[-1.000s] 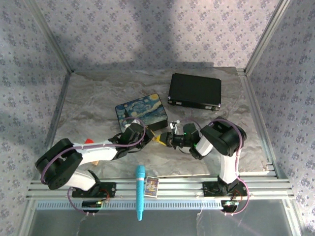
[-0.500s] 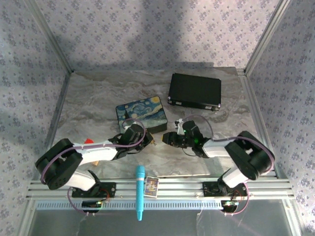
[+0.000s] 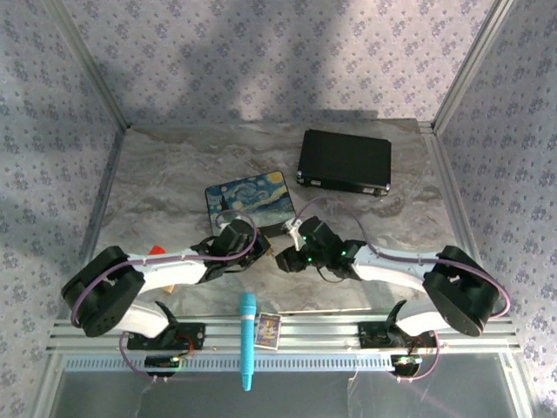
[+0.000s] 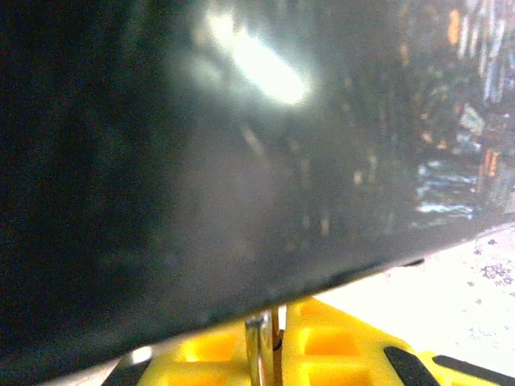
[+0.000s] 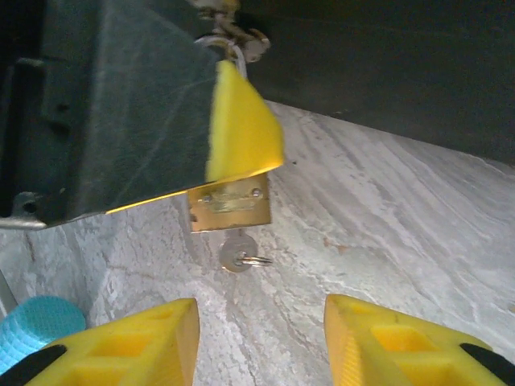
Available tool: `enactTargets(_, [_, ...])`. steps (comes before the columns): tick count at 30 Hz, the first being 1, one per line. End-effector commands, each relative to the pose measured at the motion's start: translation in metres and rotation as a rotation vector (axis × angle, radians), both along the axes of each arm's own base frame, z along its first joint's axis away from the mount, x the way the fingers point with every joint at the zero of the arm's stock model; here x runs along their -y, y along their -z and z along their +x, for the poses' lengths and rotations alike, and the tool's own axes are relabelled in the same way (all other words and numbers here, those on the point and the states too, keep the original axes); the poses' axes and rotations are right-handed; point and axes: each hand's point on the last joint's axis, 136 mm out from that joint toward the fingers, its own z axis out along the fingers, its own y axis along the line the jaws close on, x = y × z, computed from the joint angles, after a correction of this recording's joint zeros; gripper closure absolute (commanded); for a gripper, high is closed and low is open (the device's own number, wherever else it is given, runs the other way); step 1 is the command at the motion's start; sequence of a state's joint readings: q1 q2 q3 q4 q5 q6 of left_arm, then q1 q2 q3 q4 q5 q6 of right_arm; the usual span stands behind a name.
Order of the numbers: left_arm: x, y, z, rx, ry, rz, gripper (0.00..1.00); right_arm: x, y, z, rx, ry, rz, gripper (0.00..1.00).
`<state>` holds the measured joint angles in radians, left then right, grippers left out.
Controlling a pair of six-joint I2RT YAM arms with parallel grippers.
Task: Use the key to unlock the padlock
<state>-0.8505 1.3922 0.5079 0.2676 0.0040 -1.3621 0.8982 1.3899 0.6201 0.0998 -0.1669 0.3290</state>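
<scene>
Brass-gold padlock (image 5: 229, 205) hangs by its thin silver shackle (image 4: 256, 355), pinched in our left claw (image 4: 273, 362), tiny silvery key (image 5: 239, 257) at its six o'clock. Our right claw (image 5: 259, 330), spread wide, has slid toward six o'clock; its camera gives us the key, the left's the shackle.

A grey marbled surface (image 3: 174, 165) is sitting inside three walls, all wearing the same pale lilac wallpaper with small flower sprigs: the back wall (image 3: 278, 52), the left wall (image 3: 39, 157) and the right wall (image 3: 518, 157). A left aluminium post (image 3: 87, 65) and a right aluminium post (image 3: 466, 70) are slanting up from the far corners. A slotted aluminium rail (image 3: 322, 331) is running along the near edge. Broad soft shadows are falling across the back wall, and the far edge of the surface is lying in shade.
</scene>
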Motion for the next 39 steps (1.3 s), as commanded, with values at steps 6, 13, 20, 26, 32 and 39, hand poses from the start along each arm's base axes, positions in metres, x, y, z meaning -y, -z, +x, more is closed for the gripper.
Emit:
enactTargets(6, [0.017, -0.032, 0.001, 0.025, 0.038, -0.109, 1.00, -0.014, 0.007, 0.003, 0.052, -0.065, -0.052, 0.59])
enactTargets(13, [0.018, -0.033, 0.001, 0.024, 0.040, -0.113, 1.00, -0.024, 0.011, 0.002, 0.053, -0.085, -0.040, 0.59])
enactTargets(20, [0.020, -0.034, -0.001, 0.022, 0.049, -0.118, 1.00, -0.026, 0.010, 0.009, 0.080, -0.069, -0.051, 0.69])
enactTargets(26, [0.021, -0.031, -0.004, 0.011, 0.055, -0.126, 1.00, -0.026, 0.013, 0.010, 0.048, -0.078, -0.034, 0.84])
enactTargets(32, [0.023, -0.026, -0.007, -0.004, 0.066, -0.115, 1.00, -0.027, 0.010, 0.008, -0.003, -0.097, 0.035, 0.90])
enactTargets(39, [0.020, -0.018, -0.010, -0.019, 0.072, -0.092, 1.00, -0.031, 0.007, 0.001, -0.104, -0.139, 0.155, 0.93])
